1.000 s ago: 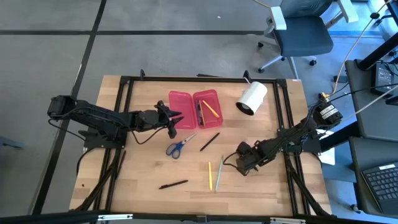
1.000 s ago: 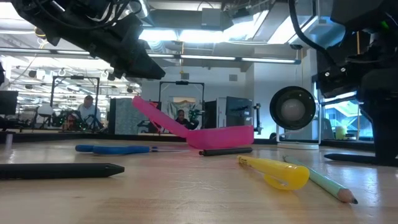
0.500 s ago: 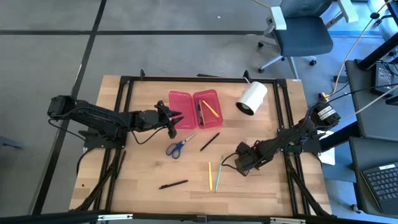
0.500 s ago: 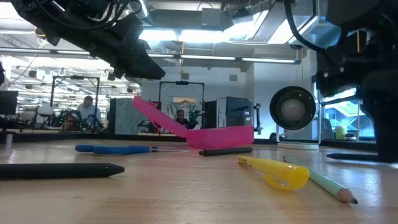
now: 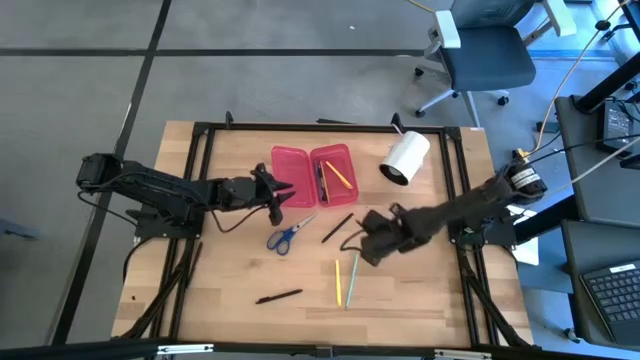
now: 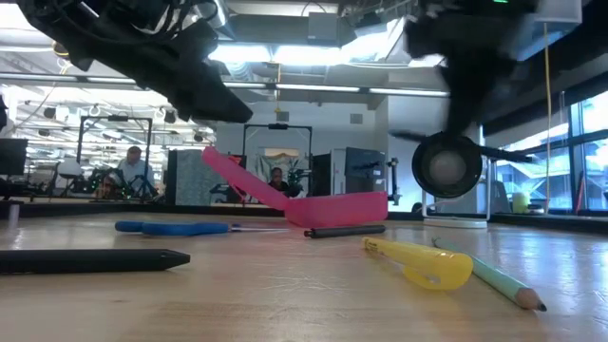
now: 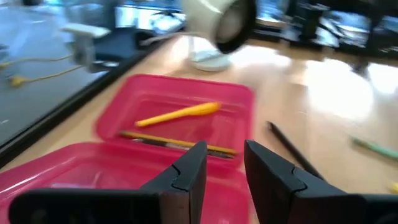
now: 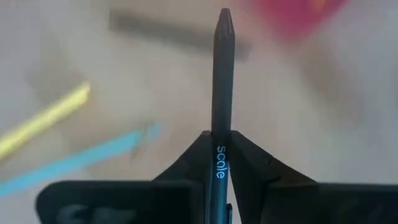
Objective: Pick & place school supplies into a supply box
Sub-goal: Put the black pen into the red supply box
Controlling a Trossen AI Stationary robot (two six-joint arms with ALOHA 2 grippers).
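The right gripper (image 5: 362,243) is pinched tight on a slim black pen (image 8: 221,81) marked "scale" in pale letters, its tapered tip sticking straight out past the two dark fingers (image 8: 186,165). In the high view this gripper hangs over the middle of the wooden table (image 5: 230,310), just right of a loose black pen (image 5: 336,227) and above a yellow pencil (image 5: 338,282) and a pale green pencil (image 5: 351,283) that lie side by side, close together.

The left gripper (image 5: 276,194) hovers at the left edge of the red-pink translucent plastic case (image 5: 313,177), its fingers (image 7: 186,171) a little apart with nothing between them. The case lies open, two halves side by side, near the table's far edge. Its right half holds a yellow pen (image 7: 180,113) and a dark striped pencil (image 7: 174,143); the left half (image 5: 290,176) looks bare. In the low view one half (image 6: 242,179) stands tilted up from the other.

Small blue-handled scissors (image 5: 286,235) lie just in front of the case, below the left gripper. Another black pen (image 5: 278,296) rests well apart, toward the near edge. A white desk lamp stands beside the case on its right.

Beyond the table, people (image 6: 131,171) sit at benches in the room.
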